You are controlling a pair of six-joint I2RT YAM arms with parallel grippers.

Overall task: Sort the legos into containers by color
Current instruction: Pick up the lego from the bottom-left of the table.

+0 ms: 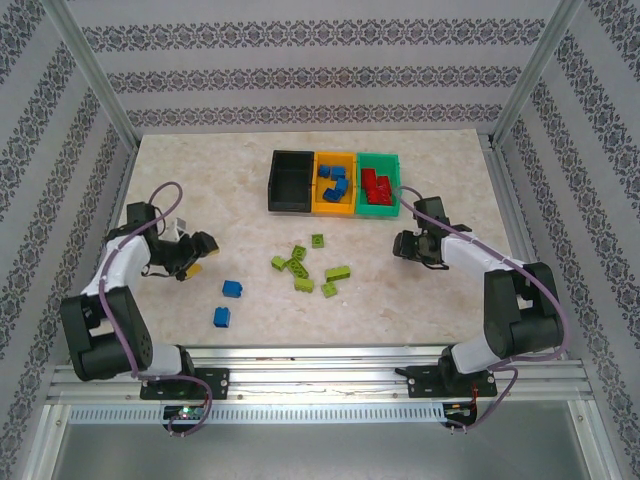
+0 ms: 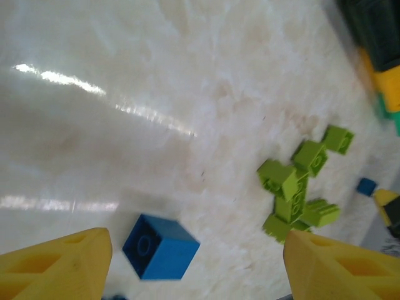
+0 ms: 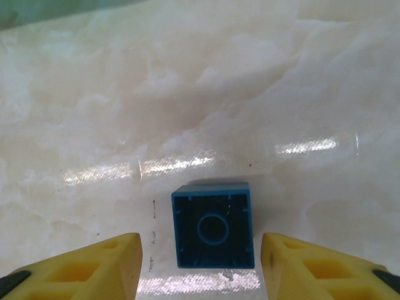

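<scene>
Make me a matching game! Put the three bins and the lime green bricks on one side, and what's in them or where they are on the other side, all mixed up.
Things:
1. black bin
2. orange-yellow bin
3. green bin
4. lime green bricks

Matches:
A. loose on the table
B. red bricks inside
C. blue bricks inside
D. nothing inside

Right pairs: 1-D, 2-C, 3-B, 4-A.

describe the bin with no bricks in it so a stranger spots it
On the table, three bins sit in a row at the far side. It is the black bin at the left end; the orange-yellow bin holds blue bricks, the green bin red ones.
</scene>
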